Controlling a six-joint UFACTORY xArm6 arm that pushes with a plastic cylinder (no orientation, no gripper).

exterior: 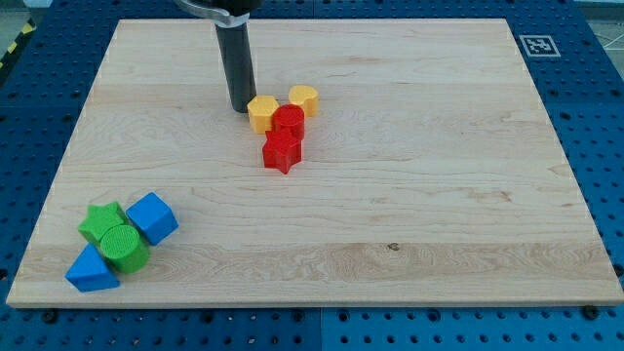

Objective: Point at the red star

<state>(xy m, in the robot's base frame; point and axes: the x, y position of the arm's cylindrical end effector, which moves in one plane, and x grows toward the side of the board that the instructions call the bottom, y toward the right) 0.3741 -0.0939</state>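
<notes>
The red star [282, 152] lies near the board's middle, slightly towards the view's top. A red cylinder [289, 121] touches it from above. A yellow block [262, 113] sits to the left of the red cylinder and another yellow block [304, 98] sits up and right of it. My tip [241, 108] rests on the board just left of the first yellow block, up and left of the red star, about a block's width from the star.
At the view's bottom left stands a cluster: a green star [100, 222], a green cylinder [123, 247], a blue cube [151, 217] and a blue triangle [92, 271]. A marker tag [536, 45] sits at the wooden board's [439, 195] top right corner.
</notes>
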